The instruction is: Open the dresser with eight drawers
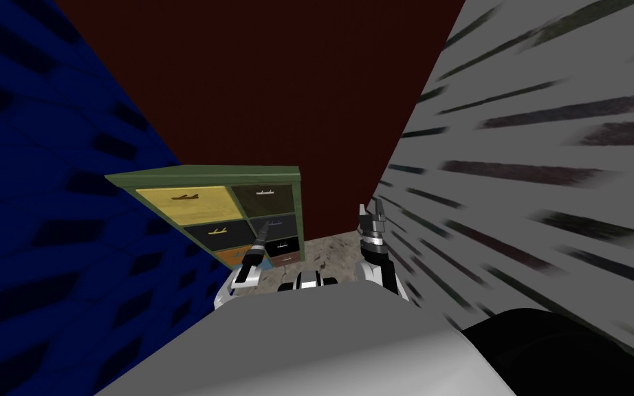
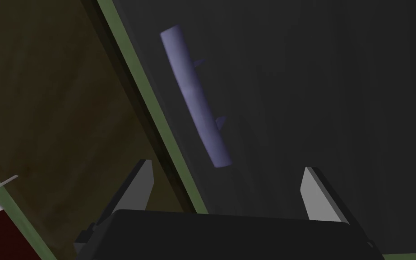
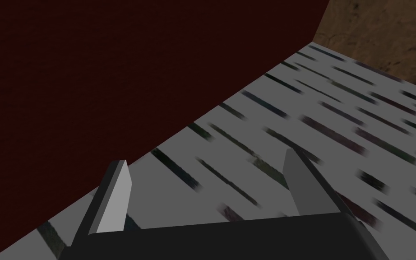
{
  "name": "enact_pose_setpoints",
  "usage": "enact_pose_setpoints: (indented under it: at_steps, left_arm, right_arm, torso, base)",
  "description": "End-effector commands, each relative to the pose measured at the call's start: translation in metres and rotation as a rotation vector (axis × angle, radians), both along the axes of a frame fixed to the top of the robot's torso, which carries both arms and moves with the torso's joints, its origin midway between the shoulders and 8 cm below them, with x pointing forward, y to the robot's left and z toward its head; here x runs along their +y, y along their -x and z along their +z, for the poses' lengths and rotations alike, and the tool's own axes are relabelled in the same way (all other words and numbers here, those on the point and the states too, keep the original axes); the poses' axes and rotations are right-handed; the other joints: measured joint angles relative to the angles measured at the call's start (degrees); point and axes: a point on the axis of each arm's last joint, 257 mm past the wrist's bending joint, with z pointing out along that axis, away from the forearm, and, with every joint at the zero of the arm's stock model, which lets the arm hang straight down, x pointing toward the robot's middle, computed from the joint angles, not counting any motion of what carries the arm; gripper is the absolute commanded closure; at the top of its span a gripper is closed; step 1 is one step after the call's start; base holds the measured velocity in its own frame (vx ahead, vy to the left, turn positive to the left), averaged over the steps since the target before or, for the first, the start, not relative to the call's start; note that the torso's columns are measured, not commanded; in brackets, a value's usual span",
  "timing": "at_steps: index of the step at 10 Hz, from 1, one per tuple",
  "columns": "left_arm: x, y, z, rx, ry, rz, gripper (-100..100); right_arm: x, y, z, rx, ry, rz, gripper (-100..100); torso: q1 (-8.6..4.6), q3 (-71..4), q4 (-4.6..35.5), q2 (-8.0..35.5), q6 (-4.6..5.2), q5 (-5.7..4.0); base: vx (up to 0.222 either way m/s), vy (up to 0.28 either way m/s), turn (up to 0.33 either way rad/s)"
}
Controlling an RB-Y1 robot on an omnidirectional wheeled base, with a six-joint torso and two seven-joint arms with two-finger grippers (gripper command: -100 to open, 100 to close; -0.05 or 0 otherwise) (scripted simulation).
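While the left arm reaches to the green dresser (image 1: 205, 177), which stands against the dark red wall (image 1: 260, 82) a little to the robot's left, the left gripper (image 2: 227, 167) holds its fingers spread and released before a dark drawer front (image 2: 315, 90) in the right column. The bluish bar handle (image 2: 196, 97) of this drawer lies just ahead of the gap between the fingers, untouched. The right gripper (image 3: 205, 157) is raised beside the grey streaked wall (image 3: 315, 117), also spread and holding nothing.
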Motion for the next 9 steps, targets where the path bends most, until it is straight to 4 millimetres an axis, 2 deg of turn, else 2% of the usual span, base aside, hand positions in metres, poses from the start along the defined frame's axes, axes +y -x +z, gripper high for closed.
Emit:
enact_pose_setpoints:
  at_steps: [1,5,6,7,9]
  left_arm:
    - [-0.005,-0.009,0.001,0.018,0.008,-0.004,-100]
    - [-0.031,-0.020,0.000,0.036,0.084,-0.006,-100]
    - [-0.027,-0.018,0.000,0.034,0.074,-0.006,-100]
    - [-0.004,-0.015,-0.001,0.037,0.077,0.008,-100]
    - [0.019,-0.011,0.000,0.037,0.077,0.022,-100]
  right_arm:
    - [0.000,0.000,0.000,0.000,0.000,0.000,0]
    - [0.000,0.000,0.000,0.000,0.000,0.000,0]
    - [0.000,0.000,0.000,0.000,0.000,0.000,0]
    - [0.000,0.000,0.000,0.000,0.000,0.000,0]
    - [0.000,0.000,0.000,0.000,0.000,0.000,0]
  torso:
    - [0.01,0.0,0.0,0.0,0.00,0.00]
    - [-0.02,0.0,0.0,0.0,0.00,0.00]
    - [-0.03,0.0,0.0,0.0,0.00,-0.01]
    - [-0.02,0.0,0.0,0.0,0.00,-0.01]
    - [-0.23,0.0,0.0,0.0,0.02,-0.06]
  base:
    - [-0.038,0.026,-0.014]
    - [-0.035,0.028,-0.012]
    - [-0.008,0.006,-0.002]
    - [0.013,-0.043,-0.077]
    - [0.024,-0.103,-0.091]
